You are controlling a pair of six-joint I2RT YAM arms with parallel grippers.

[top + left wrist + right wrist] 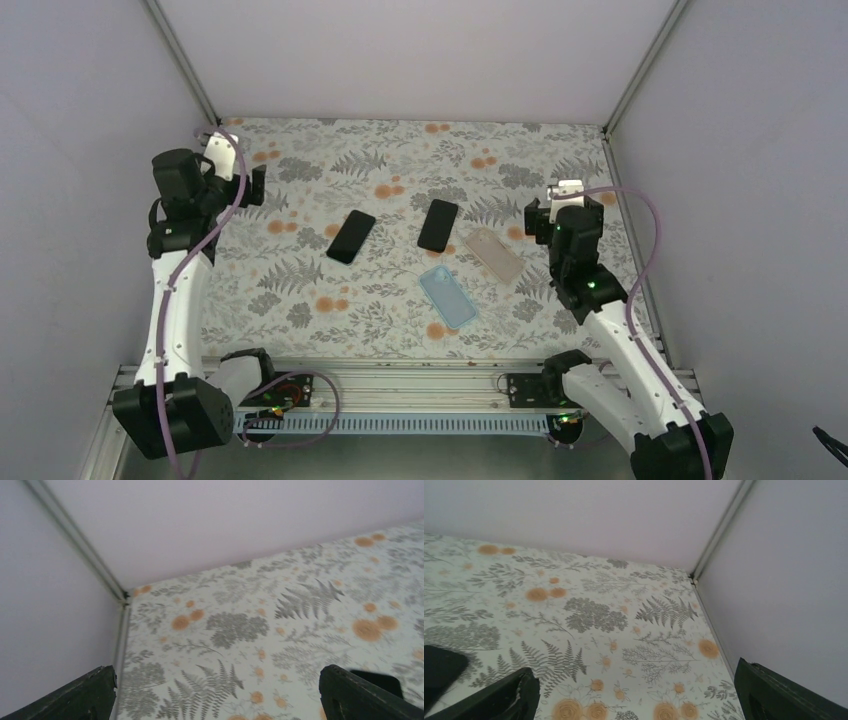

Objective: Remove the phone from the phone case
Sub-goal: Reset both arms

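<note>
Lying mid-table: two cases, two phones.
Blue case point(447, 296) nearest, beige case point(493, 254) just beyond, then left phone point(351, 236) and right phone point(437, 225), both black; right gripper point(639, 690) by the right edge, left gripper point(220, 685) near the far-left corner, both spread apart.

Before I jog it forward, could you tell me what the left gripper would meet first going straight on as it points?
Probably the bare floral table cover near the far-left corner; the open left gripper points clear of the black phone. Depth is unclear.
</note>
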